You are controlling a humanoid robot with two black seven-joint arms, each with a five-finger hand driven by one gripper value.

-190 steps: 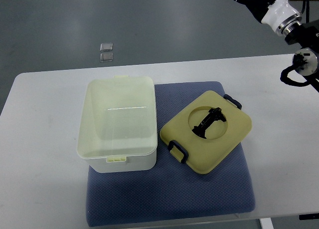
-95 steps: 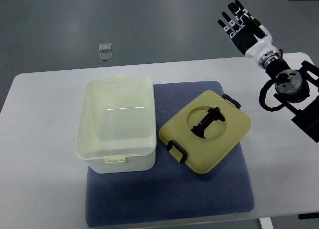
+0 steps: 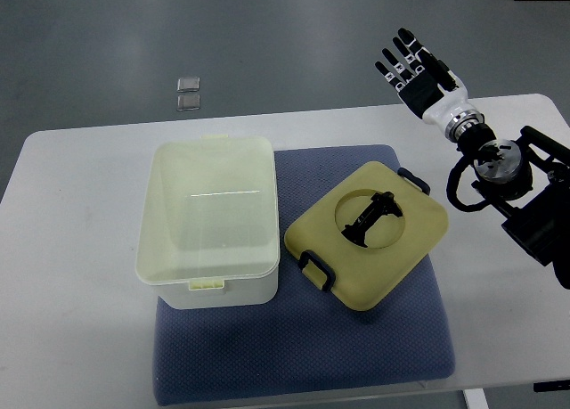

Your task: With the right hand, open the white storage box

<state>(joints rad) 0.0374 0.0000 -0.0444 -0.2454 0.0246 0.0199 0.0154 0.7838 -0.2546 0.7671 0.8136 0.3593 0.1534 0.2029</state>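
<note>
A white storage box (image 3: 207,217) stands on the left part of a blue mat (image 3: 303,355), open, with a clip at the front edge. A yellow round-cornered box (image 3: 367,233) with black latches and a black handle lies on the mat to its right. My right hand (image 3: 411,69) is above the far right edge of the table, fingers spread and empty, well apart from the white box. Its arm (image 3: 508,173) comes in from the right edge. The left arm does not show.
The white table (image 3: 71,338) bears the mat. Two small square plates (image 3: 189,93) lie on the grey floor beyond the far edge.
My right hand has come down and left from the top right corner toward the table, its fingers now spread out in view.
</note>
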